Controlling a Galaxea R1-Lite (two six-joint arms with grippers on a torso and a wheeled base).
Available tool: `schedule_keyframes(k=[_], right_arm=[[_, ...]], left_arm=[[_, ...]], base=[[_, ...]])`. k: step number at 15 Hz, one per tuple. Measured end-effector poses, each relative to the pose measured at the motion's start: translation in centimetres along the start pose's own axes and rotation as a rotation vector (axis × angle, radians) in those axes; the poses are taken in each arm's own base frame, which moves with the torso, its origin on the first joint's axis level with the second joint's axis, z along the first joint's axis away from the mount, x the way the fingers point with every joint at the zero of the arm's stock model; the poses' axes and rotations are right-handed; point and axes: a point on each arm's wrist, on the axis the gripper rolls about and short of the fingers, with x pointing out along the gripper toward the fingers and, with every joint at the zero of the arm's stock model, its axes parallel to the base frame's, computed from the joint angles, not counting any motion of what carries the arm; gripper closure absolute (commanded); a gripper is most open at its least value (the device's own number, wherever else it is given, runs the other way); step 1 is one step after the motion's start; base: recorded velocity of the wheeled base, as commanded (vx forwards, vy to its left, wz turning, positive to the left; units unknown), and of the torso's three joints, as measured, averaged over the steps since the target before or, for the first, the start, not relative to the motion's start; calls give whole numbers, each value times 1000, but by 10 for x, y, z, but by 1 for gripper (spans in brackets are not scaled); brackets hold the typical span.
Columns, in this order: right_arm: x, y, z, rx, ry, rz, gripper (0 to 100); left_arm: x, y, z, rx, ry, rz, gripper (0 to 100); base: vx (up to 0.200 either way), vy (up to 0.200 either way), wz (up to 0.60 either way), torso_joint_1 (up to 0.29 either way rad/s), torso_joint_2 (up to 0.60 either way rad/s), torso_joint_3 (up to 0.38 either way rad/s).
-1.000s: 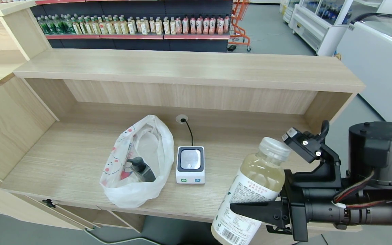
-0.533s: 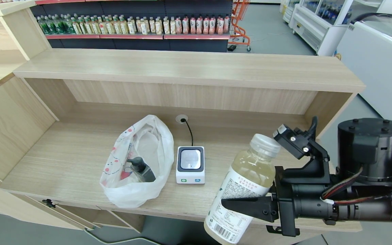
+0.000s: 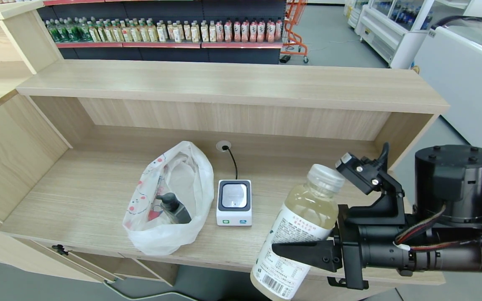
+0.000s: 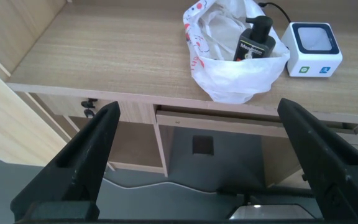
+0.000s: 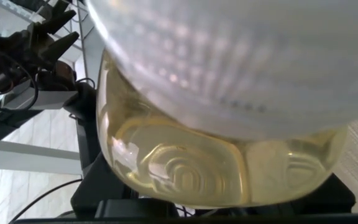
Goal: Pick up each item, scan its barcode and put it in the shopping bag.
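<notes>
My right gripper (image 3: 303,251) is shut on a bottle of pale yellow drink (image 3: 303,225) with a white cap and a white label. It holds the bottle tilted above the counter's front right edge, to the right of the scanner (image 3: 234,202). A barcode shows near the bottle's base. The bottle (image 5: 229,124) sits very close in the right wrist view. A white shopping bag (image 3: 170,200) lies open left of the scanner with a dark pump bottle (image 3: 174,207) inside. My left gripper (image 4: 197,162) is open and empty, above and in front of the counter's front edge, with the bag (image 4: 229,68) and scanner (image 4: 316,50) beyond it.
The wooden counter (image 3: 78,192) has a back wall, side walls and a raised shelf (image 3: 224,83) above. The scanner's cable (image 3: 232,161) runs to a hole at the back. A drawer with a key (image 4: 89,109) sits under the front edge. Bare counter lies left of the bag.
My right arm has carried the bottle left and slightly up, toward the scanner, then almost stopped. Bag, scanner and pump bottle have not moved.
</notes>
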Motion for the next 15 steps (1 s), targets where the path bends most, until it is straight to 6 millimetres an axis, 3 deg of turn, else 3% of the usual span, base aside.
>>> schedule_keyframes(k=[15], right_arm=[[-8, 12, 14, 59, 9, 16, 100]], left_arm=[[0, 0, 0, 0, 0, 0, 0]], base=[[0, 0, 0, 0, 0, 0]])
